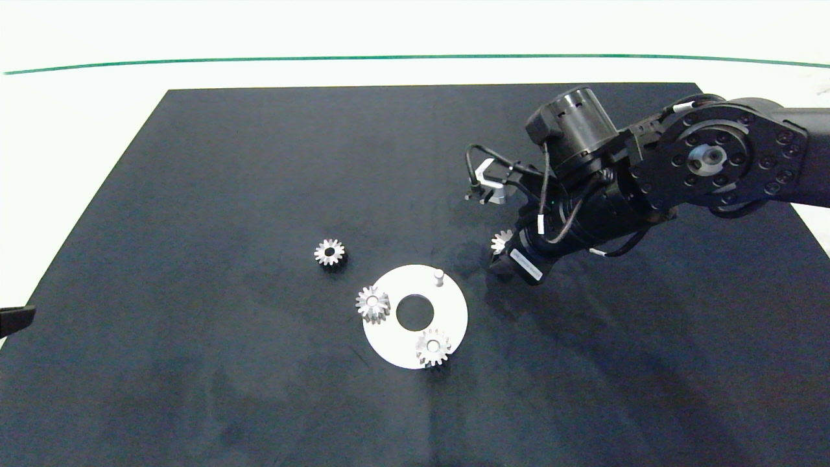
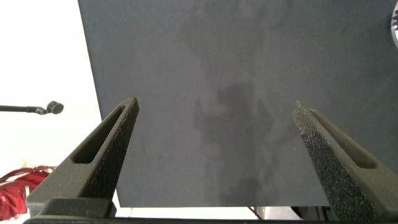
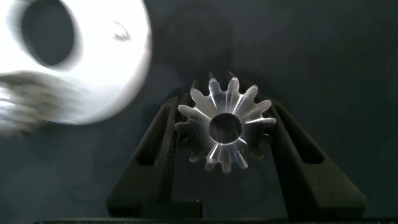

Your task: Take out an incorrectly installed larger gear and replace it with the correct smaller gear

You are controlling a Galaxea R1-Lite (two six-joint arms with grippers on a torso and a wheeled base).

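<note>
My right gripper (image 1: 500, 251) is shut on the larger gear (image 3: 225, 129), just right of the white round plate (image 1: 447, 314); whether the gear rests on the mat I cannot tell. In the head view only a few of its teeth (image 1: 499, 240) show past the wrist. The plate carries two small gears (image 1: 373, 303) (image 1: 432, 347) on pegs, plus one bare peg (image 1: 438, 277) at its far right. A third smaller gear (image 1: 329, 252) lies loose on the mat, left of the plate. The left gripper (image 2: 216, 106) hangs open over the mat's left edge with nothing in it.
A black mat (image 1: 194, 194) covers the white table. The right arm's dark wrist and cables (image 1: 570, 188) reach over the mat's right half. Only the tip of the left arm (image 1: 16, 319) shows at the left edge.
</note>
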